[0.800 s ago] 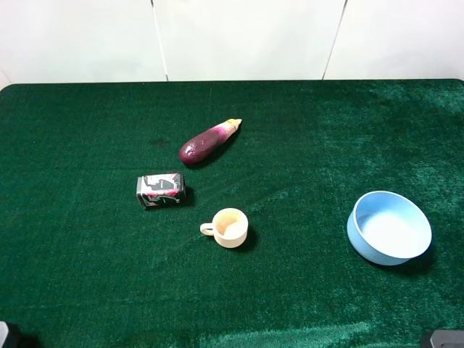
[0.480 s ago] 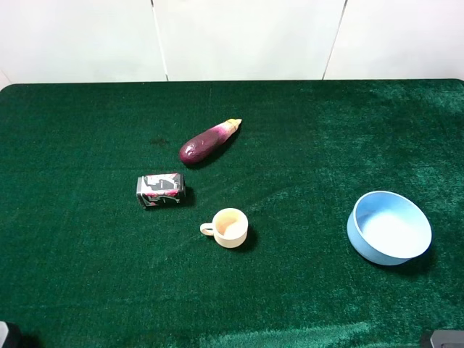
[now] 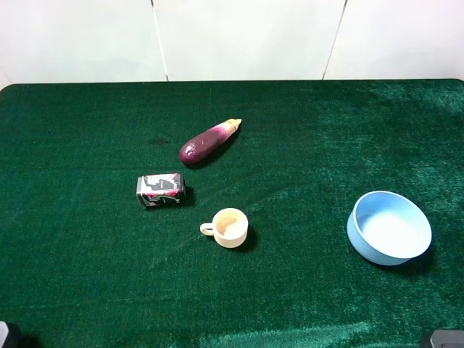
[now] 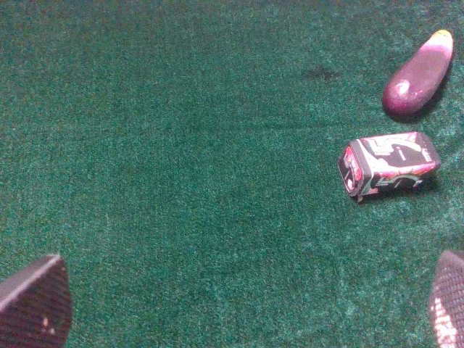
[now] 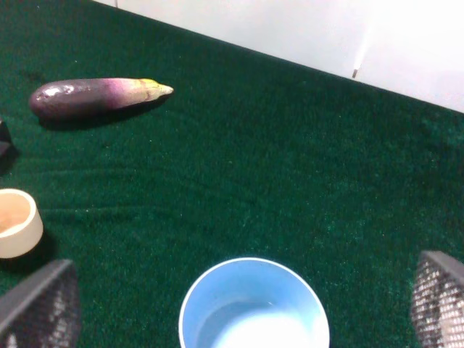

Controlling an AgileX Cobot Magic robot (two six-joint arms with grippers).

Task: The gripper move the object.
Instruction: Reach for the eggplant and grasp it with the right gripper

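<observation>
The purple toy eggplant (image 3: 208, 141) lies on the green table, stem tip toward the back right. It also shows in the left wrist view (image 4: 418, 75) and the right wrist view (image 5: 94, 95). My left gripper (image 4: 239, 304) is open and empty, far back from the eggplant, with only its fingertips (image 4: 32, 301) showing. My right gripper (image 5: 246, 304) is open and empty in front of the blue bowl (image 5: 254, 304), its fingertips (image 5: 40, 304) at the frame corners. In the exterior high view only the arm bases show at the bottom corners.
A small dark printed can (image 3: 161, 189) lies on its side in front of the eggplant. A cream cup (image 3: 229, 228) stands nearer the front. The blue bowl (image 3: 389, 228) sits at the right. White wall panels stand behind the table's far edge.
</observation>
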